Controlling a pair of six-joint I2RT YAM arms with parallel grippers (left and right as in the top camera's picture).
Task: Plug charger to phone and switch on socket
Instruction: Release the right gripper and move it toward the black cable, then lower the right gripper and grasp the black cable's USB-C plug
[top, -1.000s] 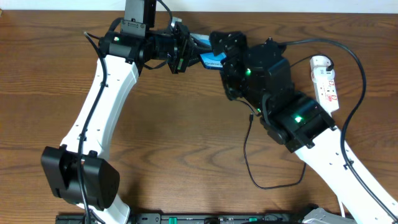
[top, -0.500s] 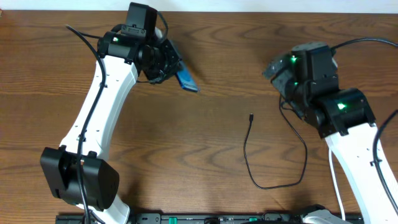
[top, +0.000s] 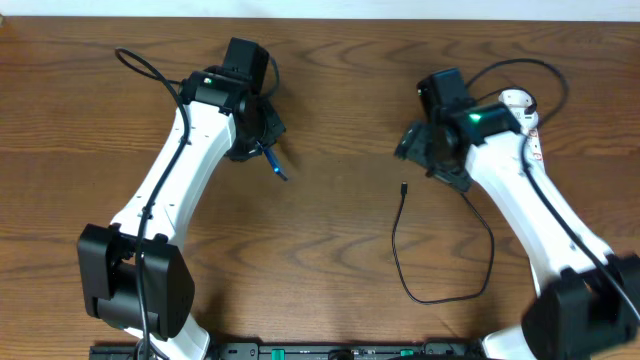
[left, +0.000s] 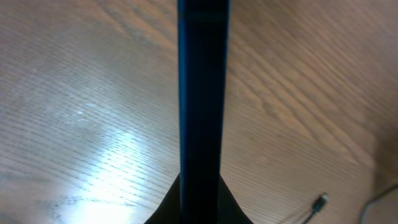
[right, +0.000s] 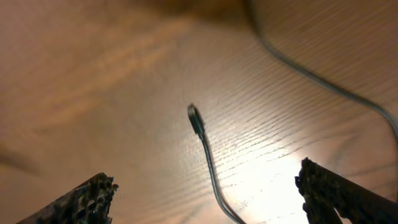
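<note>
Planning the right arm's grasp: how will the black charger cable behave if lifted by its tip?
The charger lies in a loose loop, so it is probably floppy and will trail. Its thin tip looks light and may slip or twist between the right gripper's open fingers.

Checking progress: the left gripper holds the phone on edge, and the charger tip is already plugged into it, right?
Not plugged in. The overhead view shows the charger tip lying loose on the table, apart from the phone that the left gripper holds on edge.
</note>
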